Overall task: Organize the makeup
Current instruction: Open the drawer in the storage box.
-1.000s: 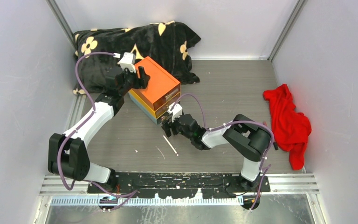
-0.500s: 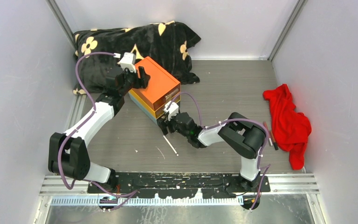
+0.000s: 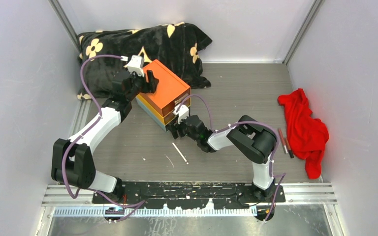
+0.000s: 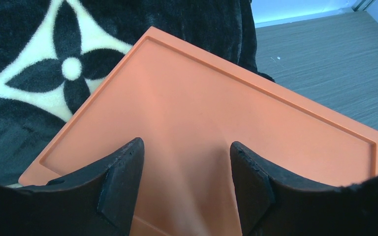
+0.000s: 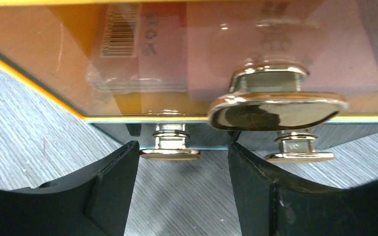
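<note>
The orange box (image 3: 165,92) with clear drawers stands at the back left. My left gripper (image 3: 151,81) is open, its jaws spread just over the box's orange lid (image 4: 216,108), holding nothing (image 4: 184,147). My right gripper (image 3: 174,130) is open at the box's lower front. In the right wrist view its jaws (image 5: 182,147) flank a small gold knob (image 5: 170,153) of the bottom drawer. A larger gold knob (image 5: 275,105) sits on the clear drawer above, with a pink palette (image 5: 295,54) inside. A thin pale stick (image 3: 179,153) lies on the table. Two slim pencils (image 3: 284,142) lie by the red cloth.
A black blanket (image 3: 128,44) with cream flowers lies behind the box. The red cloth (image 3: 305,130) is bunched at the right wall. A short pale sliver (image 3: 169,160) lies near the stick. Grey walls close in both sides and the back.
My right gripper has moved slightly forward, closer to the box's lower drawer front. The right arm's shift has uncovered the pencils by the cloth. The left arm has not moved.
</note>
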You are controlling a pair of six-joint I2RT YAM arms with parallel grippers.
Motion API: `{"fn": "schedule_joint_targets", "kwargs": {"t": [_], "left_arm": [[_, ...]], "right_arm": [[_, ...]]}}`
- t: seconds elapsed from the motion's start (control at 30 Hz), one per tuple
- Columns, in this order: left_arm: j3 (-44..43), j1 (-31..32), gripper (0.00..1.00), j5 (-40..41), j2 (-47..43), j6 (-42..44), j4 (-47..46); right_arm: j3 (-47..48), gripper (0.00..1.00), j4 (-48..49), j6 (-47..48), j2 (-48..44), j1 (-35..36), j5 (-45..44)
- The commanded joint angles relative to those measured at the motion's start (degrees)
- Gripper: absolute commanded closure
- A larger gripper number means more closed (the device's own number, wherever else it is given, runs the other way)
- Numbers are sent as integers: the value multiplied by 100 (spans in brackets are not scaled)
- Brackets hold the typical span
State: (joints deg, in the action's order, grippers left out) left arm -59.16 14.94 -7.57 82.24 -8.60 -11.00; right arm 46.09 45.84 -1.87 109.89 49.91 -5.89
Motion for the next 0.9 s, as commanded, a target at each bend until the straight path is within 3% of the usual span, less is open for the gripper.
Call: {"fn": "schedule_joint_targets", "kwargs": {"t": [0.0,0.13,0.37,0.5,0.87], "left_arm": [[324,0,34,-6,388,-101,1242],[323,0,34,-12,422,-104,1231],[347,-4,34,17,386,-98,1232],[353,-2,34,15,396,-107,1232],[369,0,35,63,334,-99,1224]], "right_arm": [[234,30,310,-4,-80,-136,-9],[296,40,219,11,-81,-174,37],[325,42,162,2,-88,-184,154],[315,52,104,19,-120,-192,207],[-86,63,34,-63,-378,-192,220]]}}
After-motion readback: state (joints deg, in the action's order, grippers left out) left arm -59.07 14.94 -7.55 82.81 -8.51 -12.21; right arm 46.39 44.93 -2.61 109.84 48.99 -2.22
